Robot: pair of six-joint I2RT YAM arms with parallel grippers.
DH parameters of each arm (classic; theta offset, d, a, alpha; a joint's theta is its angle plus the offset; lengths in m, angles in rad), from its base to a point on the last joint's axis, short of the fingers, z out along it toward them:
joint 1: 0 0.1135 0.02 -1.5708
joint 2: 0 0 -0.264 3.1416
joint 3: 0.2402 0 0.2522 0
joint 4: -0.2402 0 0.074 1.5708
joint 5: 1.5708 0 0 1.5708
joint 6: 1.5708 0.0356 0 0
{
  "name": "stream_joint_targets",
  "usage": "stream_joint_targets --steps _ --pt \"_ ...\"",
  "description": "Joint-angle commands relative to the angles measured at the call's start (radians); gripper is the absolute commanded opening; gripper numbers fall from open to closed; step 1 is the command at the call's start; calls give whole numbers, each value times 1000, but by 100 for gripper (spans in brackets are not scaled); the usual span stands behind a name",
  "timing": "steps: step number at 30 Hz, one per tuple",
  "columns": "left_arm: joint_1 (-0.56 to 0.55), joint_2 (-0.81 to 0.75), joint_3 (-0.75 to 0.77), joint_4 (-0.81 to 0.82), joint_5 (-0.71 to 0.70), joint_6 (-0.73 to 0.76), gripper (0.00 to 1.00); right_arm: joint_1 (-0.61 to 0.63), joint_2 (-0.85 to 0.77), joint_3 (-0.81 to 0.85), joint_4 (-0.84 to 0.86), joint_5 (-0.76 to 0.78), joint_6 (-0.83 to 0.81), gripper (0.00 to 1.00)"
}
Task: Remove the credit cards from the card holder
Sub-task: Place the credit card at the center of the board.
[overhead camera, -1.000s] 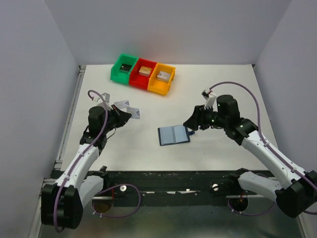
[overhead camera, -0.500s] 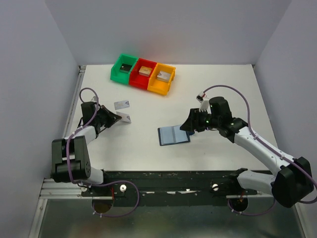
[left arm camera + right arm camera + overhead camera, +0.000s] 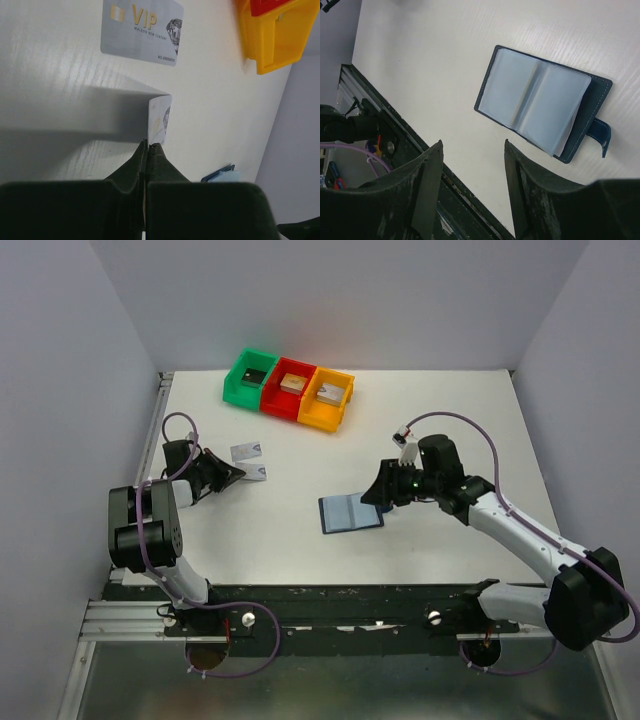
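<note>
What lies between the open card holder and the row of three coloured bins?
Nothing lies there. In the top view, only bare white table separates the card holder from the bins.

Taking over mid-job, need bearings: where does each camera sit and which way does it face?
Top external: above, behind the bases, looking down on the table; both arms show.
Left wrist: on the left gripper, facing along shut fingers pinching a silver card.
Right wrist: on the right gripper, looking down past open fingers at the card holder.
Shared: card holder, in all three.
</note>
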Motion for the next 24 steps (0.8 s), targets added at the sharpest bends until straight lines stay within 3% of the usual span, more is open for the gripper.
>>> stream_joint_targets --steps 1,4,11,19,24 --pt "10 37 49 5 31 11 6 3 15 2 13 -23 -6 60" --pt "18 56 65 -7 31 17 14 3 14 5 7 -17 -9 59" --pt "25 83 85 -24 39 34 20 3 17 -1 -4 -5 -17 60" --pt "25 52 101 -97 -1 68 40 3 17 7 -16 -2 -25 60" --pt "31 17 124 -197 -64 106 47 3 11 5 -30 12 -32 60"
